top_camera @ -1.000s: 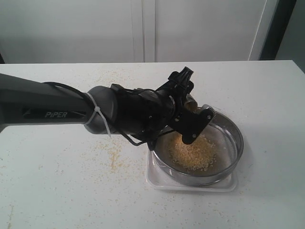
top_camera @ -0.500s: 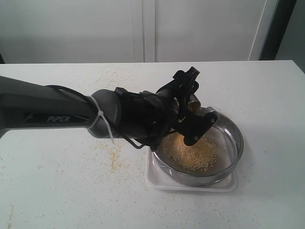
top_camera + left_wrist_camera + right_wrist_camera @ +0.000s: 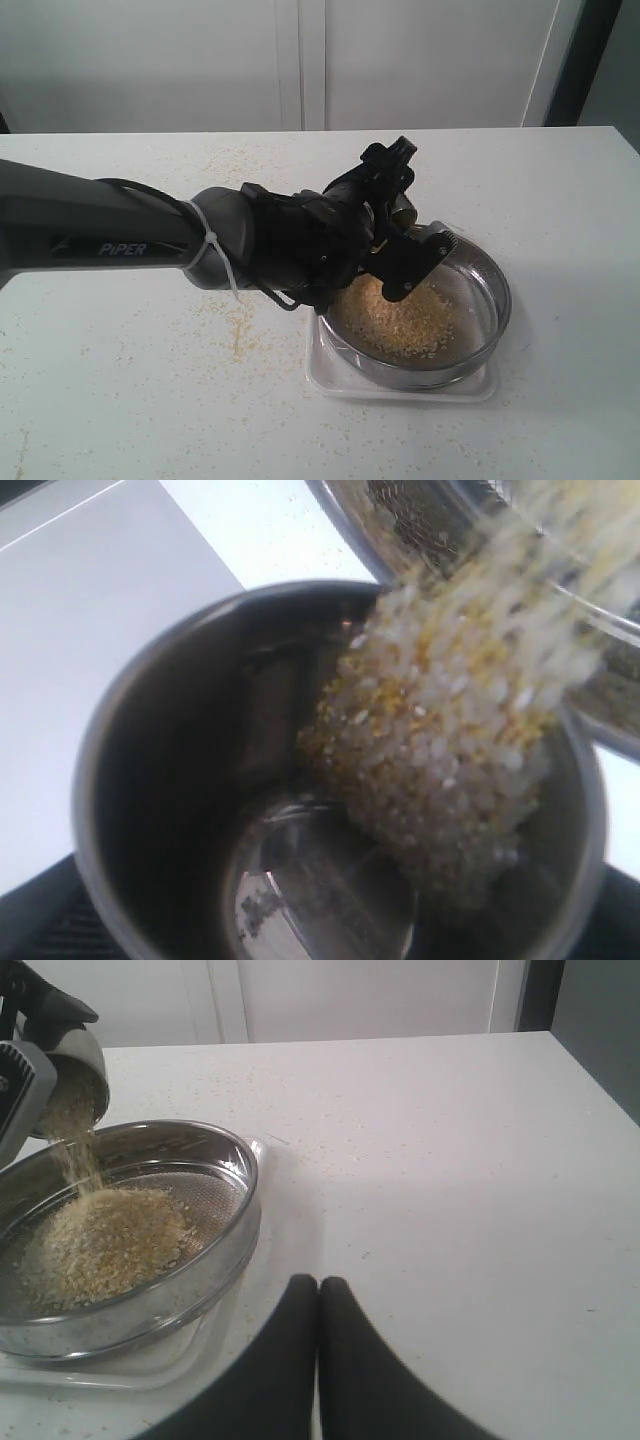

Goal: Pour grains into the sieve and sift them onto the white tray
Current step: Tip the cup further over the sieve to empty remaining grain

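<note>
Our left gripper (image 3: 400, 240) clamps the tilted cup (image 3: 170, 780); we want grains (image 3: 100, 1245) landing central in the sieve (image 3: 245, 1175), tilting slowly (right gripper (image 3: 318, 1300) pinched together, empty).

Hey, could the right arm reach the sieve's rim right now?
Probably yes: the right gripper is shut, empty, and nothing stands between it and the sieve's near rim. The left gripper's cup pours at the far side.

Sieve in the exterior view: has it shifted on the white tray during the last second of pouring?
No. The sieve sits on the white tray exactly as before, same tray corners showing.
</note>
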You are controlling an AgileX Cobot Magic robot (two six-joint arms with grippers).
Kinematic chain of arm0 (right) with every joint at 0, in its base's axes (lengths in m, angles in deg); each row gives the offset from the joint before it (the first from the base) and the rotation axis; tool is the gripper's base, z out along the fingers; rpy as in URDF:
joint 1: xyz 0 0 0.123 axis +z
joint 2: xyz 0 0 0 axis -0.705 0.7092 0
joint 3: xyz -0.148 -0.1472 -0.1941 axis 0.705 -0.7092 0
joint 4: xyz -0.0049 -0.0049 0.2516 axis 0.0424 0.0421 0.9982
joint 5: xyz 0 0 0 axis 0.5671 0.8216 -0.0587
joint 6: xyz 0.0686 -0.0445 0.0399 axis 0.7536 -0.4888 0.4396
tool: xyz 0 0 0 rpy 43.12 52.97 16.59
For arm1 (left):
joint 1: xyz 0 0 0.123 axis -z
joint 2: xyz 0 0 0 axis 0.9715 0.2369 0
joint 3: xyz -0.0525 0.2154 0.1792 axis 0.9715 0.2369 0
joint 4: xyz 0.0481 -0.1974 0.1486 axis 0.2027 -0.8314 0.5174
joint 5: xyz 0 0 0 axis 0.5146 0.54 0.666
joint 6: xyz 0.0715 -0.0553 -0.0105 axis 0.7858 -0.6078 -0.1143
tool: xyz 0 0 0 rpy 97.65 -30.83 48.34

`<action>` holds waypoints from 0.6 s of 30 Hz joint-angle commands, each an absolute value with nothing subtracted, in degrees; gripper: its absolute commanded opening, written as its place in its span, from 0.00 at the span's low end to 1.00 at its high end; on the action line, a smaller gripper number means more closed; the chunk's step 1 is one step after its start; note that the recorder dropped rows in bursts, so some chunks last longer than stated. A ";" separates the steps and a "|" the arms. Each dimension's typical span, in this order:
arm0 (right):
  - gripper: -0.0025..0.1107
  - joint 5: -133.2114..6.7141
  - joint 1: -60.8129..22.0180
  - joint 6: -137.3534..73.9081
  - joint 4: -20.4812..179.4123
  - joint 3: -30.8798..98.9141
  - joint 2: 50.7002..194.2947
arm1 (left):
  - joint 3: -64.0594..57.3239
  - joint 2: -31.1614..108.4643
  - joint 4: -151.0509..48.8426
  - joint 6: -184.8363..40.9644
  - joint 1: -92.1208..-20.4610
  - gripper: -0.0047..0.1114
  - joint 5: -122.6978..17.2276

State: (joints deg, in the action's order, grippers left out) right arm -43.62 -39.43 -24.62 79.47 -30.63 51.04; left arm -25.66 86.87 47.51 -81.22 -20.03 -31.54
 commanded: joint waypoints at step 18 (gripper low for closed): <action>0.02 -43.74 -39.14 -24.72 79.02 -30.88 50.70 | -26.07 86.23 48.84 -76.49 -16.96 0.04 -25.92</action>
State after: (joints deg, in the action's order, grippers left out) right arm -43.62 -39.43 -24.62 79.47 -30.63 51.04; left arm -25.66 86.87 47.51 -78.11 -18.27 -27.86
